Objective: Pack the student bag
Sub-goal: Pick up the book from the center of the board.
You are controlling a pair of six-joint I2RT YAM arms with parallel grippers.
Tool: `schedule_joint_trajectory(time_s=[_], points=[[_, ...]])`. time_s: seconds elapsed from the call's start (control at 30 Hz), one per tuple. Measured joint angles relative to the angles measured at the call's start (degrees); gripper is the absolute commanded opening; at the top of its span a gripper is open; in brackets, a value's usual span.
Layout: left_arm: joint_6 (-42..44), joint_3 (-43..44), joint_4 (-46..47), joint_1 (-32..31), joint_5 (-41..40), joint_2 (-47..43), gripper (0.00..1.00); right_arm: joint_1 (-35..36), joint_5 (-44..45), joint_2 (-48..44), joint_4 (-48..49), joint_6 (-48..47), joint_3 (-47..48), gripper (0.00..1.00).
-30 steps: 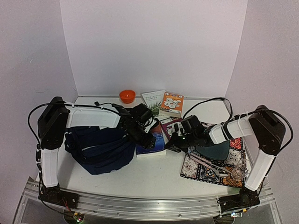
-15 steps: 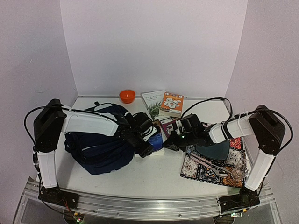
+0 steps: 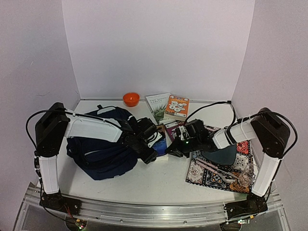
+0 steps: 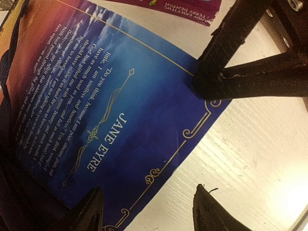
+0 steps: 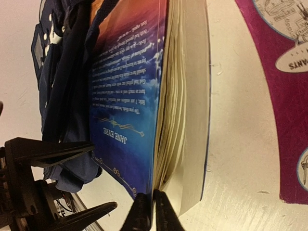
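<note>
Student bag: navy blue, black straps, thin pale trim lines. Jane Eyre book: cover deep blue shading to orange-red, gold scrollwork border, white lettering; cream page edges. Bowl: plain orange. Mat: dense red, black and white ornamental pattern. Tabletop: white.

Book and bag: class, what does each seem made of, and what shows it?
Book: cream paper pages stacked at the edge, under a thin printed cover, probably coated card. Bag: navy fabric, matte, going by its soft folds.
</note>
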Motion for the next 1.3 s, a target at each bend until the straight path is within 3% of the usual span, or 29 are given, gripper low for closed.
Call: schedule_joint_trajectory(time_s=[0.27,0.6,0.83,1.1,1.3], points=[[2.29,-5.18,4.10,-0.72,-1.12,-1.97,0.69,0.02,-1.41,-3.47,0.43,1.65,0.02,0.00],[4.86,-13.81,8.91,-1.69,-7.53,-11.75,0.71,0.19,-2.38,-10.51,-2.19,2.62,1.00,0.00],[-7.55,-14.15,10.94,0.63,-3.74,-16.26,0.72,0.41,-2.22,-11.79,-7.00,1.89,4.48,0.00],[-29.74,-15.96,15.11,6.40,3.65,-18.51,0.73,0.38,-1.59,-12.41,-11.22,1.35,9.75,0.00],[-47.53,-21.58,23.35,9.18,7.05,-20.82,0.73,0.41,-1.33,-12.41,-13.17,1.30,14.44,0.00]])
